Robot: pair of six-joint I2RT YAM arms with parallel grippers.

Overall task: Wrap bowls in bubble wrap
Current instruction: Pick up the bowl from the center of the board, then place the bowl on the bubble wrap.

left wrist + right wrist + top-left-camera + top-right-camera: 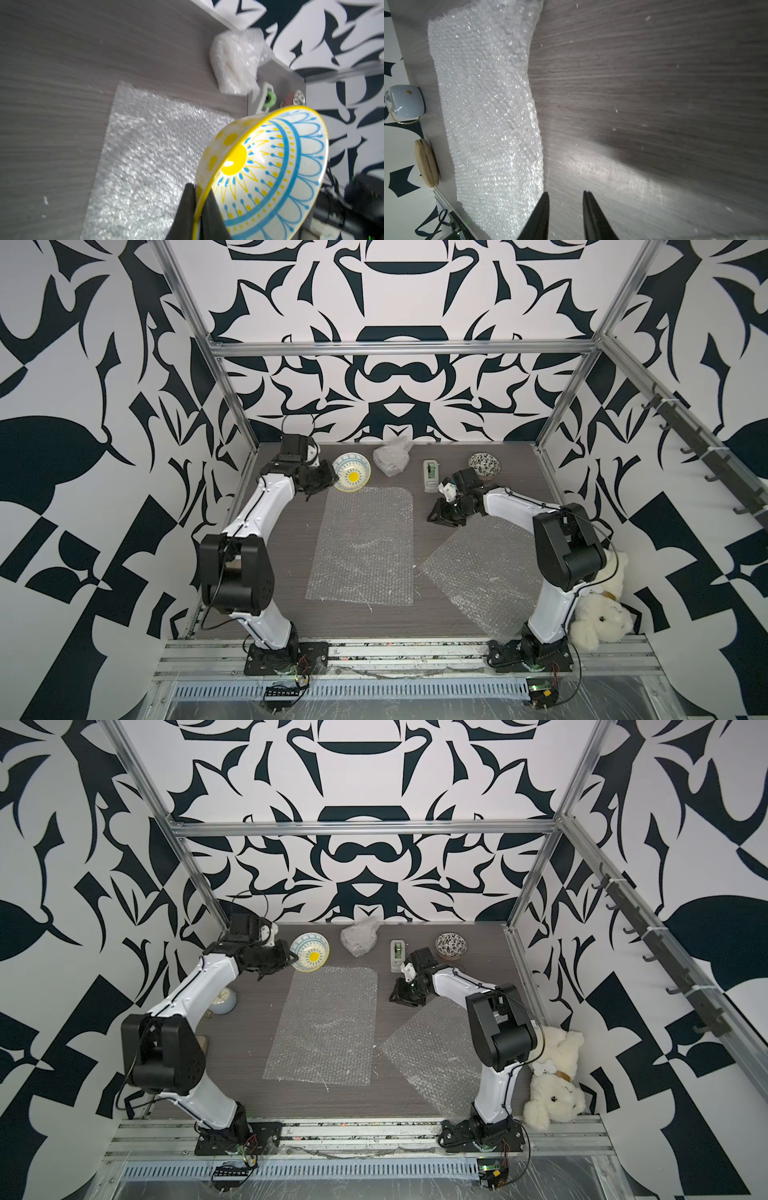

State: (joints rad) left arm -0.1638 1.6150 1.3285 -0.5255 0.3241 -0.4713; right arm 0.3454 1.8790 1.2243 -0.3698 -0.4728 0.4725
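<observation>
Item, far left: left pincer [200, 188], closed tight on the rim of the blue-and-yellow bowl [270, 172], one finger inside the wall, one outside. The bowl is tilted at the back left corner of the middle sheet [363, 547] of bubble wrap; whether it touches the table [295, 539] cannot be told. Judged: glazed ceramic, stiff, weighty for its size, slippery, breakable. A rim pinch is a narrow hold, so the bowl may swivel; best set down gently, mid-sheet. Item, centre: the sheet itself, flat; judged light, limp and slick, best taken by an edge or corner. Item, back centre: crumpled bundle [390, 461] of wrap, pale shape inside, likely a bowl already done. Item: tape dispenser [431, 476], white, just beside the right arm. Item: right pincer [565, 193], partly open, empty, low over bare table between the two sheets. Item, back right: black-and-white bowl [484, 465], unwrapped. Item, front right: second sheet [478, 572], flat, skewed. Item, far right: plush toy [598, 614], at the table's edge.
</observation>
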